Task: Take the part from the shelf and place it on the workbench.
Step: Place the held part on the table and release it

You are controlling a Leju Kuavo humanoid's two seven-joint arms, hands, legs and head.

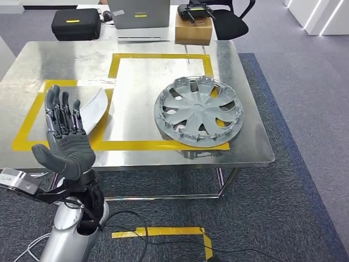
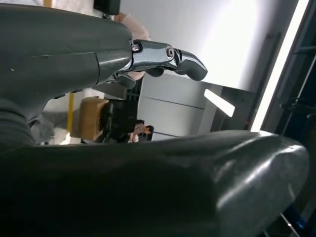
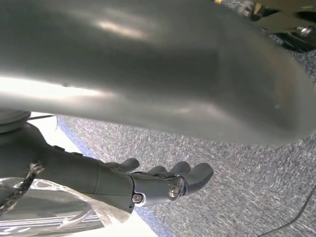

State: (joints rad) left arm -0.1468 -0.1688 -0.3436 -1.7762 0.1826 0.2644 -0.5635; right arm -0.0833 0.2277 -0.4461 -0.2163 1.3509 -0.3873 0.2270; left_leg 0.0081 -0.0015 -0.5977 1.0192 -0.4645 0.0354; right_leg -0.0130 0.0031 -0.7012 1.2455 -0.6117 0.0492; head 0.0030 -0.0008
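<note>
My left hand [image 1: 66,134] is wide open and holds nothing. The wheel cover [image 1: 198,111] lies on the counter [image 1: 247,125]. I think placing is done; next I pull back.

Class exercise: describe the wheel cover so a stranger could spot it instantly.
Find the shiny metal workbench marked with yellow tape. On its right half lies the wheel cover, over the tape's corner. Unlike the plain white curved part at left, it is round, grey and spoked.

Our left hand [image 1: 66,139] wears a dark grey glove with black-jointed fingers [image 1: 61,112]; the forearm [image 1: 70,234] is silver (black cables loop at the wrist).
</note>
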